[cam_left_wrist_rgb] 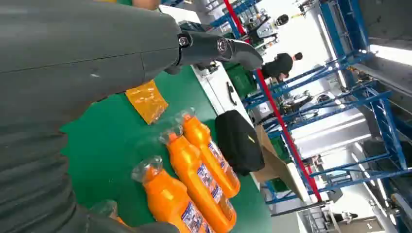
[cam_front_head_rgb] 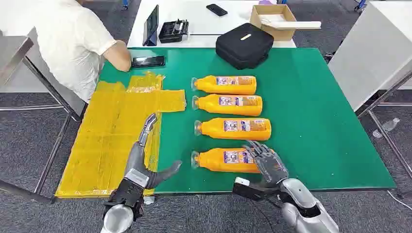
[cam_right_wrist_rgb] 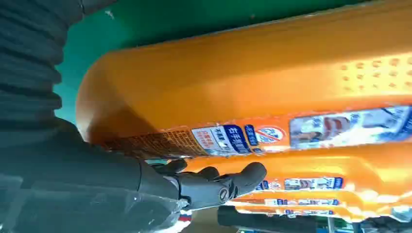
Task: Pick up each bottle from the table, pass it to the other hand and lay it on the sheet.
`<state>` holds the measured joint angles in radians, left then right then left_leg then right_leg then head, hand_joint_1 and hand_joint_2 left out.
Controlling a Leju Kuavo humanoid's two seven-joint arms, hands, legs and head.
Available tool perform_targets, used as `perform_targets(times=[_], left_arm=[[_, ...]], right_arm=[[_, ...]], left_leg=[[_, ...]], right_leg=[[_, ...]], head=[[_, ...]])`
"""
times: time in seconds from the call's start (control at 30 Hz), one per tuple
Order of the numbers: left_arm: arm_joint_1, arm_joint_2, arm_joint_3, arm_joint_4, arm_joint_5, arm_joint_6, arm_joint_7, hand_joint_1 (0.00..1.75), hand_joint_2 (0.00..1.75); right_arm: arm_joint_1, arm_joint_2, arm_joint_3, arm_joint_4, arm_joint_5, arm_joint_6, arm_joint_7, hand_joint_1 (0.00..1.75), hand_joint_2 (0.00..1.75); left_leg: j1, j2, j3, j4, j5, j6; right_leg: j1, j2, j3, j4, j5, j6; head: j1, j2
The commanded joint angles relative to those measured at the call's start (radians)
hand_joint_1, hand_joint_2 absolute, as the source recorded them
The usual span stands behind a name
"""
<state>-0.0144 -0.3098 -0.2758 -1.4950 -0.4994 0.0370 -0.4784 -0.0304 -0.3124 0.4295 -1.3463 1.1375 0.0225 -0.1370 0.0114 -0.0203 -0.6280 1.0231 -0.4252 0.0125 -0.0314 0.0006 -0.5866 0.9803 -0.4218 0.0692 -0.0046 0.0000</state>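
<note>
Green matted surface, frame centre. Crinkled yellow plastic sheet, left. Four orange plastic bottles, centre column, lying flat; nearest bottle under right robot hand, fingers draped on it. Left robot hand, spread, empty, lower left.

Little could be read. Each of the four orange bottles lying in a column at the middle of my head view carried a blue, white and red label, its print too small to make out. Across the middle of my right wrist view, the label of the nearest bottle showed blue panels with white Chinese characters and a red crossed-out circle sign; I could not read the characters.
</note>
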Motion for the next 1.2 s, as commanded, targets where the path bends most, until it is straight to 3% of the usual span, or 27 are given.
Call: perform_targets(times=[0.03, 0.07, 0.73, 0.97, 1.1, 1.2], left_arm=[[0.011, -0.018, -0.009, 0.025, -0.002, 0.004, 0.003, 0.00, 1.75], [0.009, -0.018, -0.009, 0.027, -0.002, 0.004, 0.003, 0.00, 1.75], [-0.004, -0.020, -0.013, 0.045, 0.013, 0.003, -0.016, 0.00, 1.75], [-0.001, -0.027, -0.008, 0.043, 0.030, 0.006, -0.025, 0.00, 1.75], [0.005, -0.039, 0.021, 0.032, 0.343, -0.076, 0.031, 0.00, 1.75], [0.007, -0.039, 0.021, 0.035, 0.342, -0.076, 0.031, 0.00, 1.75]], right_arm=[[-0.031, -0.035, -0.009, 0.115, 0.007, 0.052, 0.013, 1.62, 1.75], [-0.036, -0.040, -0.012, 0.123, 0.001, 0.059, 0.010, 1.75, 1.75], [0.015, -0.104, -0.037, 0.082, -0.126, 0.107, 0.006, 1.75, 1.75], [0.038, -0.066, -0.060, 0.043, -0.185, 0.060, -0.029, 1.75, 1.75], [0.095, 0.014, -0.082, -0.103, -0.286, 0.033, -0.078, 1.75, 1.75], [0.090, 0.016, -0.080, -0.109, -0.287, 0.042, -0.070, 1.75, 1.75]], left_leg=[[0.000, 0.001, 0.003, -0.001, -0.001, 0.000], [0.000, 0.001, 0.005, -0.001, -0.001, 0.001], [0.000, -0.002, 0.007, -0.001, -0.001, 0.000], [0.000, -0.001, 0.006, -0.001, -0.001, 0.000], [0.001, -0.001, 0.007, -0.001, -0.001, 0.000], [0.001, 0.004, 0.008, 0.000, -0.002, -0.001]], right_leg=[[0.001, -0.001, 0.004, -0.002, -0.001, -0.003], [0.001, 0.000, 0.006, -0.002, -0.001, -0.004], [0.001, -0.003, 0.008, -0.003, -0.002, -0.004], [0.001, -0.002, 0.007, -0.002, -0.001, -0.003], [0.001, -0.002, 0.008, -0.002, -0.001, -0.004], [0.002, 0.002, 0.007, -0.001, -0.001, -0.004]], head=[[0.000, 0.000], [0.000, 0.000], [0.000, 0.000], [0.000, 0.000], [0.000, 0.000], [0.000, 0.000]])
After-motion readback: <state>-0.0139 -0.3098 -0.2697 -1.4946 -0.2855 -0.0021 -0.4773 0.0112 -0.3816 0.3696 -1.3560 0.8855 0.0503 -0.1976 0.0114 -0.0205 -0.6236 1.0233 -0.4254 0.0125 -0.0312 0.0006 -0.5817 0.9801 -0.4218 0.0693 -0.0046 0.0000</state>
